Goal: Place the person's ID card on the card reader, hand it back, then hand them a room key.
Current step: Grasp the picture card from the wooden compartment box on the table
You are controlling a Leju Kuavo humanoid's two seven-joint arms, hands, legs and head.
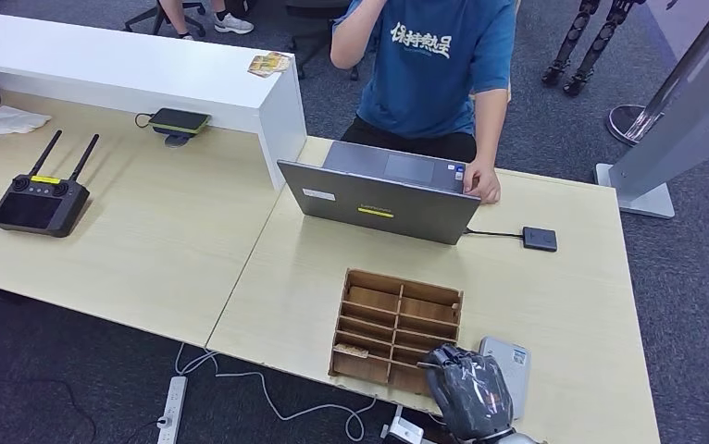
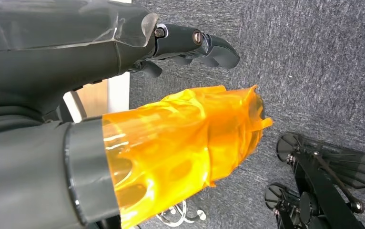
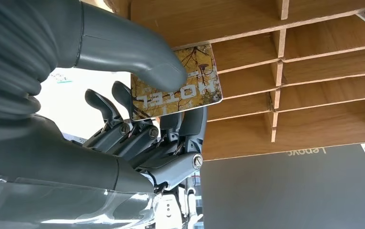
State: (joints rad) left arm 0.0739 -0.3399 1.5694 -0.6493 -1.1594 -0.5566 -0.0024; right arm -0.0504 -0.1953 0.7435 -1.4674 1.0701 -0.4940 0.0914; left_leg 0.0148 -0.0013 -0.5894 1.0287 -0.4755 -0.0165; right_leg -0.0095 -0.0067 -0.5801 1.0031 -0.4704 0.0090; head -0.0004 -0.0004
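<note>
Fingers and thumb of the right hand (image 3: 137, 119) pinched a room key (image 3: 180, 86), a thin card printed with autumn leaves and the word HOTEL, just in front of the wooden card rack (image 3: 304, 71). From the head view that hand (image 1: 469, 393) sat at the near edge of the desk (image 1: 573, 314), at the rack's (image 1: 397, 324) near right corner, beside a pale card reader (image 1: 510, 363). The left hand (image 2: 190, 45) hung over grey carpet with nothing in it, its fingers loosely curled and its thumb wrapped in orange film.

The key looked light, stiff and glossy, so likely to slip or twist; the hold lay on one short end, which would leave the far end free for the person (image 1: 434, 65) to take. That person sat behind an open laptop (image 1: 379, 199) at the desk's far edge, one hand resting on it. More keys lay on the white counter (image 1: 129, 69).
</note>
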